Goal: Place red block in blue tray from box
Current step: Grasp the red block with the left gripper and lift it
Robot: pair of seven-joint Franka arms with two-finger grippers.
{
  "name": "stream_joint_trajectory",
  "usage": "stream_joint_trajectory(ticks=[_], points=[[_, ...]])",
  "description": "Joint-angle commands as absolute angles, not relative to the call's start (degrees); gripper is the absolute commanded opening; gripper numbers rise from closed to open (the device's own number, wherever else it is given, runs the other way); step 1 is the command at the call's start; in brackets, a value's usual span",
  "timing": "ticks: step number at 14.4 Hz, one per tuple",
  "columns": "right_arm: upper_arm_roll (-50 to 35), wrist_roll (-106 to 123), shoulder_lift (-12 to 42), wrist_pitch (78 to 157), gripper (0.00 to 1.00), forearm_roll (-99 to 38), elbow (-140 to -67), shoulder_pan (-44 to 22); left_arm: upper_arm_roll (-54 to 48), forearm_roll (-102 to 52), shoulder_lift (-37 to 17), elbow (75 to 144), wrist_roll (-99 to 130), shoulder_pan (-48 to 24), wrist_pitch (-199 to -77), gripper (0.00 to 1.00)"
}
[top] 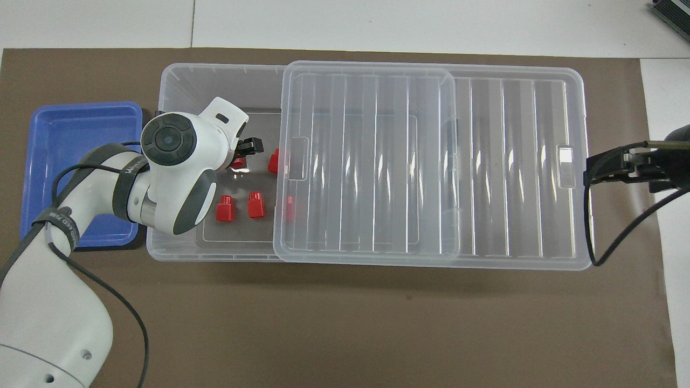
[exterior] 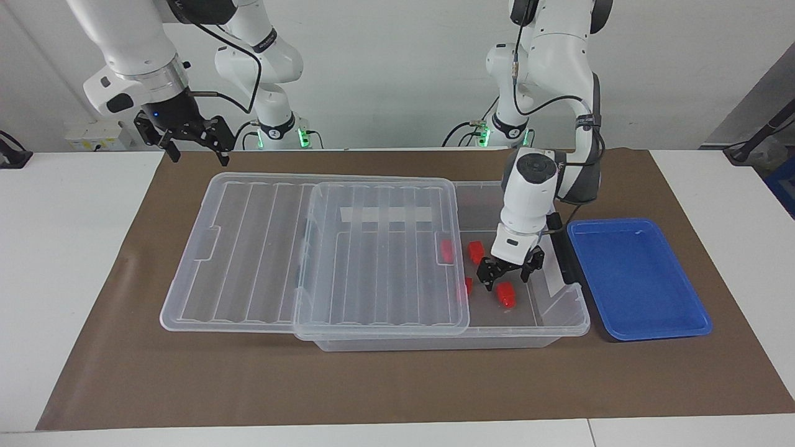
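The clear box (exterior: 559, 323) (top: 172, 86) lies on the mat with its ribbed lid (exterior: 261, 248) (top: 377, 161) slid partway toward the right arm's end. Several red blocks lie in the uncovered end. My left gripper (exterior: 505, 277) (top: 247, 150) is open and low inside the box. It sits just above one red block (exterior: 507, 295) (top: 237, 162), which its wrist half hides from overhead. Other red blocks (exterior: 476, 251) (top: 224, 209) lie nearer the robots. The blue tray (exterior: 640, 279) (top: 70, 134) sits beside the box at the left arm's end with nothing in it.
My right gripper (exterior: 194, 148) (top: 588, 168) waits open in the air by the lid's end toward the right arm. Two red blocks (exterior: 447, 250) (top: 289, 207) show partly under the lid's edge. A brown mat (exterior: 397, 385) covers the table.
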State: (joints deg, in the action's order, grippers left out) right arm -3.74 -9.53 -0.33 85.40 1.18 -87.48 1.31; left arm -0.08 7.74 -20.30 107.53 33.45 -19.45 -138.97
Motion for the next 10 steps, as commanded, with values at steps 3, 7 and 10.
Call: stream_joint_trajectory(ticks=[3, 7, 10], points=[[-4.6, -9.9, -0.9, 85.2, 1.00, 0.1, -87.9, 2.5, 0.8, 9.1, -20.9, 107.7, 34.6, -19.8, -141.9, 1.00], [-4.6, -9.9, -0.9, 85.2, 1.00, 0.1, -87.9, 2.5, 0.8, 9.2, -21.6, 108.0, 34.7, -19.9, -142.7, 1.00], [-4.6, -9.9, -0.9, 85.2, 1.00, 0.1, -87.9, 2.5, 0.8, 9.2, -22.0, 108.0, 34.5, -19.6, -142.9, 1.00]])
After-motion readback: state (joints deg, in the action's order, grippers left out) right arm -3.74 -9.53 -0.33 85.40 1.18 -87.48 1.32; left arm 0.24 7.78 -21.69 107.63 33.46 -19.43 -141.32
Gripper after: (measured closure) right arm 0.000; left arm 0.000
